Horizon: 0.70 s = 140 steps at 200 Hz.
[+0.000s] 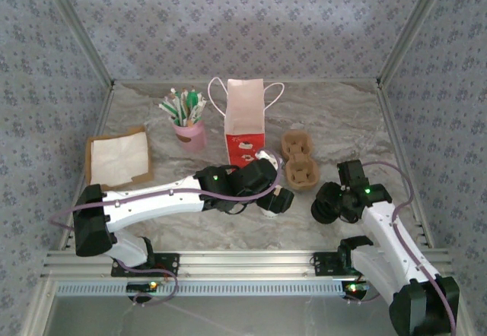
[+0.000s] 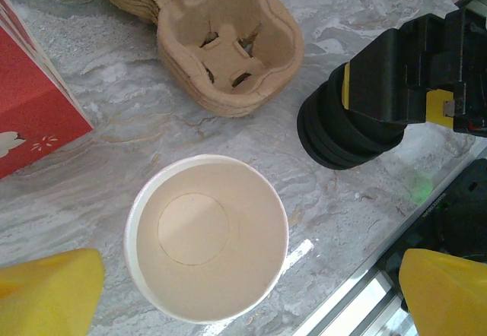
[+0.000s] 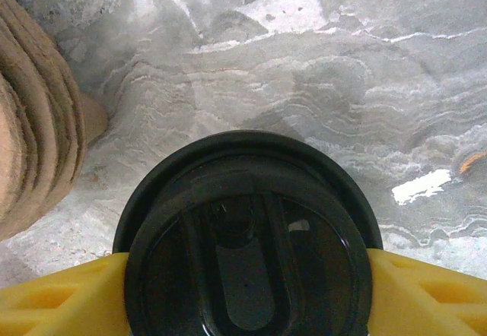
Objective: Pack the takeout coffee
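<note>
Cup of white paper (image 2: 205, 237) stood within my released left end effector (image 2: 243, 290). Right end effector (image 3: 243, 298) grasped a round black plastic lid (image 3: 247, 222).

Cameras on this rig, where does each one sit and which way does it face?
Top external: above and behind the bases, looking down over the marble table; left arm and right arm show.
Left wrist: on the left arm, straight down into an open paper cup; left tool as yellow fingertips at the bottom corners.
Right wrist: on the right arm, down onto a black lid flanked by yellow fingertips of the right tool.
Shared: both wrist views catch the pulp cup carriers.
</note>
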Each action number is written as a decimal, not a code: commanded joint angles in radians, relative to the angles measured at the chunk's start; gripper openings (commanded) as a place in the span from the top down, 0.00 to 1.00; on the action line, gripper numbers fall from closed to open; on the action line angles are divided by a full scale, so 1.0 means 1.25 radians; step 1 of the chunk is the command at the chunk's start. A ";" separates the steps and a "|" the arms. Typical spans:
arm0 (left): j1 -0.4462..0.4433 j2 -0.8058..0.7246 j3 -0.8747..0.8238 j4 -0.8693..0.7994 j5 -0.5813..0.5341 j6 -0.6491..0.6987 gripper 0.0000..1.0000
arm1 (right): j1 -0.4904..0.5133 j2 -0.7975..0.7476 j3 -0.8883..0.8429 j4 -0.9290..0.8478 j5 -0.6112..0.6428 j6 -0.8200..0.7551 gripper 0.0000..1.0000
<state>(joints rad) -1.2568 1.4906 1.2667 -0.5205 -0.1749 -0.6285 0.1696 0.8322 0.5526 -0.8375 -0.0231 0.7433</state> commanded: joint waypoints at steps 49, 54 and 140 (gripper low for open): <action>0.004 -0.006 0.000 0.014 0.002 0.002 0.01 | -0.003 0.003 0.005 -0.010 0.001 -0.010 0.21; 0.003 -0.006 -0.001 0.014 0.002 0.001 0.01 | -0.003 0.002 0.005 -0.010 0.000 -0.010 0.22; 0.003 -0.010 -0.009 0.018 0.002 -0.003 0.01 | -0.001 -0.017 0.017 -0.032 0.012 -0.004 0.32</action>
<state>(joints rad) -1.2568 1.4906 1.2591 -0.5194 -0.1722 -0.6289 0.1696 0.8272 0.5526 -0.8406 -0.0231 0.7395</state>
